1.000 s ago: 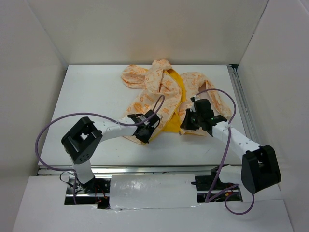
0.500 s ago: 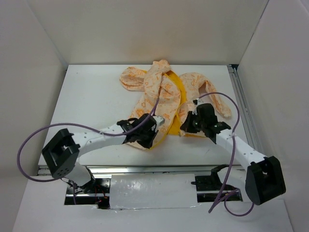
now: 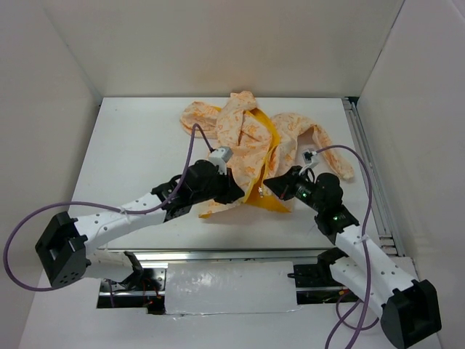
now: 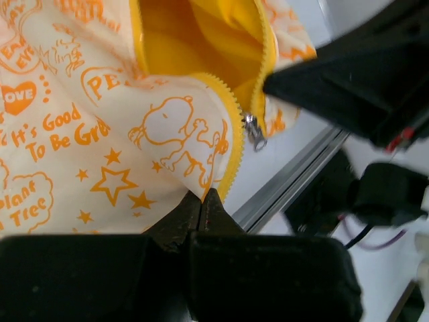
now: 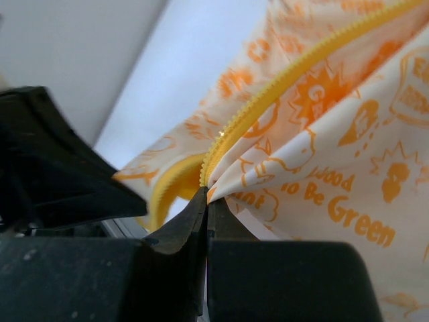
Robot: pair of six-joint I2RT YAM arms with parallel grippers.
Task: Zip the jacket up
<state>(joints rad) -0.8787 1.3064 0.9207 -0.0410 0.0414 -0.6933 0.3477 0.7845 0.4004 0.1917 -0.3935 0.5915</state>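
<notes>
The left gripper [image 4: 202,201] is pinched fully closed on the lower front corner of the jacket [image 3: 243,134], right at its yellow teeth. The right gripper [image 5: 205,198] is clamped the same way on the end of the other zipper edge. The rest of the jacket lies bunched beyond both sets of fingertips.

The slider [image 4: 253,131] dangles just ahead of the left fingertips, between the two grippers. I cannot tell which strip it rides on.

Both holds look thin, only a sliver of hem each, so a tug against the crumpled bulk could pull the fabric free. With each gripper occupied, neither is free to draw the slider, and letting go may misalign the ends. The grippers sit very near each other, so a clash seems likely. The right arm's cable [image 3: 341,149] loops over one sleeve [image 3: 327,149] and could snag it.
</notes>
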